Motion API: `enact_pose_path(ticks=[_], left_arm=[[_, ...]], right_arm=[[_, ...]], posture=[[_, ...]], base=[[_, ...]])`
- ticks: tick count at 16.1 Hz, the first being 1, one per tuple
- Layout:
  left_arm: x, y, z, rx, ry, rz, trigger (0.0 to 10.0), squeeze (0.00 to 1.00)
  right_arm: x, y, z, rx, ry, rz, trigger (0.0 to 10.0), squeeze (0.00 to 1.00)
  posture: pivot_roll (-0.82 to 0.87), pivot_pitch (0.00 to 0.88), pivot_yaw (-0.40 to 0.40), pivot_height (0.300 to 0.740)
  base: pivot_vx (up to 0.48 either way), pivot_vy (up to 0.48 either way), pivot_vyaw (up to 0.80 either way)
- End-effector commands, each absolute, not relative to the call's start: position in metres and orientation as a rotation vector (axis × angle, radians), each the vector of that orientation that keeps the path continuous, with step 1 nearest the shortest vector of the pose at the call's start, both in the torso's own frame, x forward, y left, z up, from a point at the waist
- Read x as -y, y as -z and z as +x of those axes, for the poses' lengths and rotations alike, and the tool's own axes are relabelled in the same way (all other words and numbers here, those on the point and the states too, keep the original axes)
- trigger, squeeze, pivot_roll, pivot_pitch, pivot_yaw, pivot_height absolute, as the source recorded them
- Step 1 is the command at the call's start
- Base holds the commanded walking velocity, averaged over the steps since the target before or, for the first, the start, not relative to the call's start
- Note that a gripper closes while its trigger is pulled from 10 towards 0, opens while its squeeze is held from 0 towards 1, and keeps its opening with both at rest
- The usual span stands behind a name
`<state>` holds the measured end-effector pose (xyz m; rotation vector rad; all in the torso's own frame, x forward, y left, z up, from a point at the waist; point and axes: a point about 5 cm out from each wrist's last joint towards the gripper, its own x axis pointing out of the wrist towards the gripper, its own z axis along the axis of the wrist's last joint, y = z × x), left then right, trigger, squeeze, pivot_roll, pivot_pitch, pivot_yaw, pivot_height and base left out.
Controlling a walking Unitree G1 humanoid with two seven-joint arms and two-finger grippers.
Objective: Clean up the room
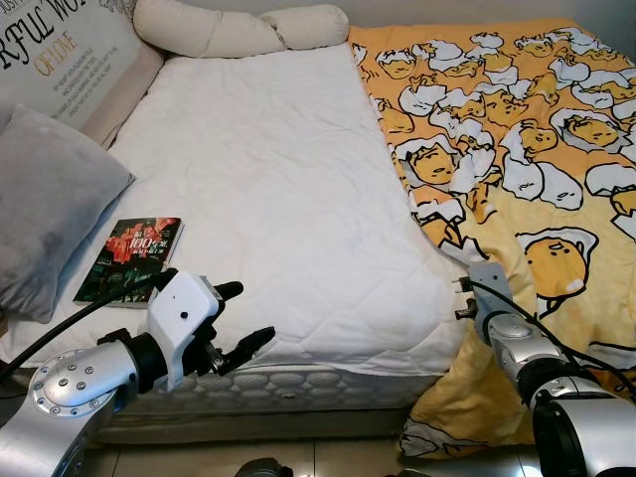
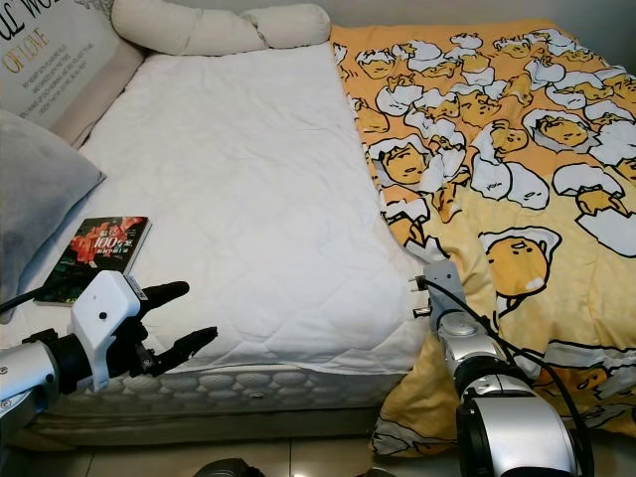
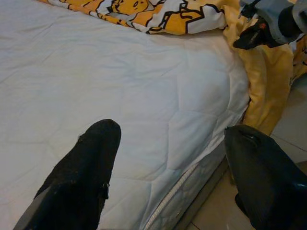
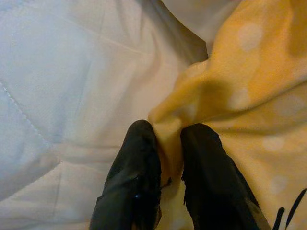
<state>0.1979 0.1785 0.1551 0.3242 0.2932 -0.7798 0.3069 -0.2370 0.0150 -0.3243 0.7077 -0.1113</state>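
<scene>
A yellow blanket (image 1: 517, 149) printed with cartoon egg figures covers the right half of the bed and hangs over its front edge. My right gripper (image 4: 168, 132) is shut on a fold of the blanket's edge, where it meets the white mattress (image 1: 268, 179). The right wrist (image 1: 489, 288) sits at the blanket's front left corner. My left gripper (image 1: 243, 318) is open and empty, hovering over the mattress's front edge, a little right of a dark book (image 1: 131, 258) with a red cover picture.
A grey pillow (image 1: 50, 199) lies at the bed's left side next to the book. A printed cushion (image 1: 60, 60) and a cream bolster (image 1: 238, 30) line the head end. Tiled floor (image 3: 288, 129) runs along the bed's front.
</scene>
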Motion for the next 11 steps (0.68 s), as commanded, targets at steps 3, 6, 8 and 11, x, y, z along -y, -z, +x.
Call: enact_pose_path(ticks=[3,6,8,11], left_arm=[[-0.177,-0.156,0.197,-0.287,0.774,0.324,10.0,0.00],[-0.176,-0.153,0.200,-0.285,0.763,0.313,10.0,0.00],[-0.179,-0.147,0.202,-0.292,0.756,0.310,10.0,0.00],[-0.185,-0.139,0.208,-0.297,0.715,0.339,10.0,0.00]], right_arm=[[0.246,-0.018,0.307,-0.697,0.136,-0.312,0.0,0.00],[0.246,-0.019,0.308,-0.691,0.138,-0.295,0.0,0.00],[0.245,-0.018,0.307,-0.682,0.142,-0.269,0.0,0.00],[0.245,-0.019,0.307,-0.659,0.087,-0.192,0.0,0.00]], posture=[[0.19,0.000,0.059,0.740],[0.16,0.000,0.057,0.740],[0.12,0.000,0.051,0.740],[0.07,0.000,0.040,0.740]], base=[[0.000,0.000,0.00],[0.000,0.000,0.00],[0.000,0.000,0.00],[0.000,0.000,0.00]])
